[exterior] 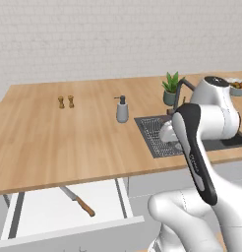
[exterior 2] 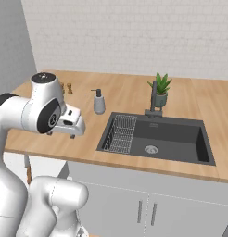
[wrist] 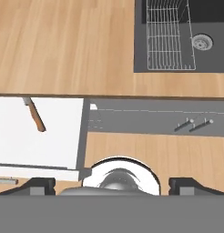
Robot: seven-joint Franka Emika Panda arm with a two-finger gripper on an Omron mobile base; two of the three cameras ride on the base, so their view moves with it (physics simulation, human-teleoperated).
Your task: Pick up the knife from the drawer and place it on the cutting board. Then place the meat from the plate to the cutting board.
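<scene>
Knife [exterior: 77, 201] lies in the open drawer [exterior: 34, 211], blade partly under the table [exterior: 69, 138] edge. Tool [wrist: 111, 184] spread, empty, well right of the drawer; swing over the handle, align, descend straight.

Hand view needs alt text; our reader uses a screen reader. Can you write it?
Looking down, an open white drawer holds a wooden-handled knife partly under the wooden counter. A dark sink with a wire rack sits beyond.
</scene>
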